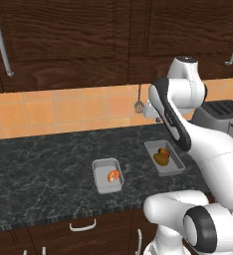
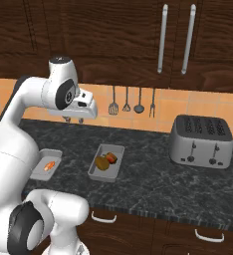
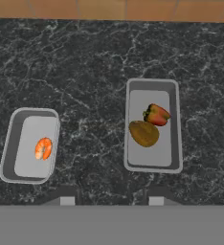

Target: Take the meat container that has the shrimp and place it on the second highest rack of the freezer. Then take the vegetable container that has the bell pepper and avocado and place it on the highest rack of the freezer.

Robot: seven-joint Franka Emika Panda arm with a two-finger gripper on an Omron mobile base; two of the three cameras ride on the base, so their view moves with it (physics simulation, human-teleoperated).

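Shrimp [image 3: 43, 148], a small curled orange-pink piece, lies alone in the meat container [image 3: 13, 143], a shallow grey tray on the dark marbled counter [image 3: 95, 62]. Beside it, well apart, sits the vegetable container [image 3: 177, 129], a longer grey tray holding a yellow-brown avocado [image 3: 143, 133] with a red and orange bell pepper [image 3: 157, 115] touching it.

In the left base view the meat container [image 1: 101, 172] is near the front edge of the counter [image 1: 39, 169], with the vegetable container [image 1: 174, 167] to its right and farther back. In the right base view the shrimp [image 2: 49, 166] and its tray [image 2: 39, 174] sit at the left, partly behind the arm, and the vegetable container [image 2: 116, 159] sits near the middle.

The white arm rises from the base, bends forward over the counter and folds at the elbow, so the hand hangs high above both trays and points straight down. The gripper [image 2: 73, 120] hovers clear of the counter, touching nothing. In the hand view its two dark fingertips [image 3: 66, 197] stand partly apart, at a middling width, with nothing between them; the gripper [image 3: 111, 198] looks down at the bare counter between the two trays.

A silver toaster [image 2: 202, 142] stands on the counter to the right, and utensils [image 2: 131, 102] hang on the orange tiled wall.
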